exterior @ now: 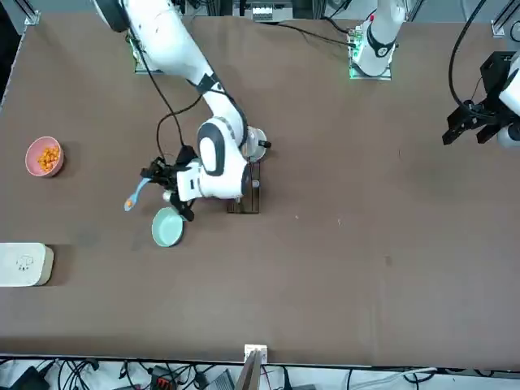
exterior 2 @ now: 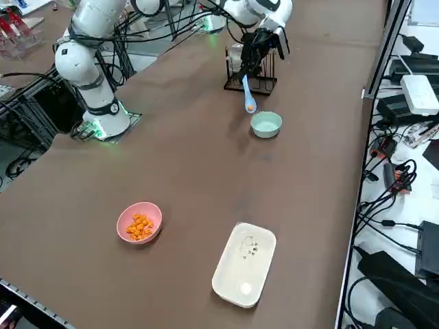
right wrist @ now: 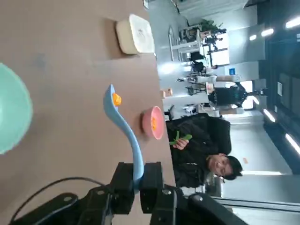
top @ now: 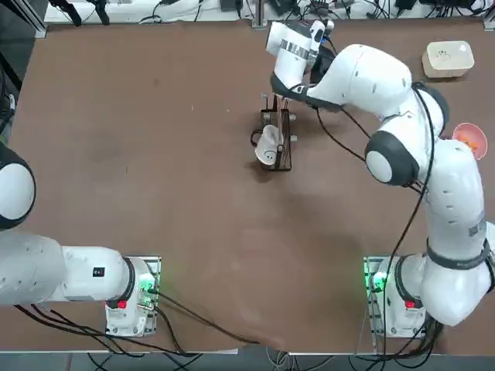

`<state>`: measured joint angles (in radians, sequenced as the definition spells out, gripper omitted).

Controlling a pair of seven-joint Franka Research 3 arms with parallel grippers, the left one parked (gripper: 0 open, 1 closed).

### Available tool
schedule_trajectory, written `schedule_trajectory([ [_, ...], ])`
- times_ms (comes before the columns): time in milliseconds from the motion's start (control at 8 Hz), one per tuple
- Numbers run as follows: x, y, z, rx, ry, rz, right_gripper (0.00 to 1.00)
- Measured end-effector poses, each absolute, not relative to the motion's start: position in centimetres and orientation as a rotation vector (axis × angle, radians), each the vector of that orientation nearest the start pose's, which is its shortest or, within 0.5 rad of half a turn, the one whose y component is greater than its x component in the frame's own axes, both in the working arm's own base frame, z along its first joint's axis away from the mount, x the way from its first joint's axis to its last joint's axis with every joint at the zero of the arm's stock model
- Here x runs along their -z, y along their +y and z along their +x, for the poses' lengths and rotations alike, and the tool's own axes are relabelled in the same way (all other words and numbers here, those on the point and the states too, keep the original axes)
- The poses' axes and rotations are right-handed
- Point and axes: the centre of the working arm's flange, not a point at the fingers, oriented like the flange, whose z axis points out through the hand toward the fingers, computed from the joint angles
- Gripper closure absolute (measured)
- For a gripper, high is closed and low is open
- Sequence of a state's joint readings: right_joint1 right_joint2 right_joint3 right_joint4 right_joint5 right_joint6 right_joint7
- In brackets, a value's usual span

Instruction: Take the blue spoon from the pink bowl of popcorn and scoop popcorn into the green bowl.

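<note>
Across the brown counter (top: 193, 216), you have the pink bowl (exterior 2: 139, 223) near the white box (exterior 2: 244, 264), well apart from the green bowl (exterior 2: 266, 124), with popcorn (exterior 2: 140, 227) inside it. Just beside the green bowl, your right end effector (right wrist: 137, 180) is closed around the handle of the blue spoon (right wrist: 125, 130), holding it above the counter. You can see one orange-yellow piece (right wrist: 116, 99) on the spoon's head.
</note>
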<state>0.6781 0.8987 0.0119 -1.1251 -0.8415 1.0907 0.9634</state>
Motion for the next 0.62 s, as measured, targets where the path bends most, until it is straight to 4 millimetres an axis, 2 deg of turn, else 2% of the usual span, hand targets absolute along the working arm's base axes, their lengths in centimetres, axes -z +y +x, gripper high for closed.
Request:
schedule_trajectory([
  [250,-26.7,37.0,57.9,-0.089,-0.254,1.925,0.89],
  [625,-27.9,38.3,58.5,-0.069,-0.284,2.056,0.89],
])
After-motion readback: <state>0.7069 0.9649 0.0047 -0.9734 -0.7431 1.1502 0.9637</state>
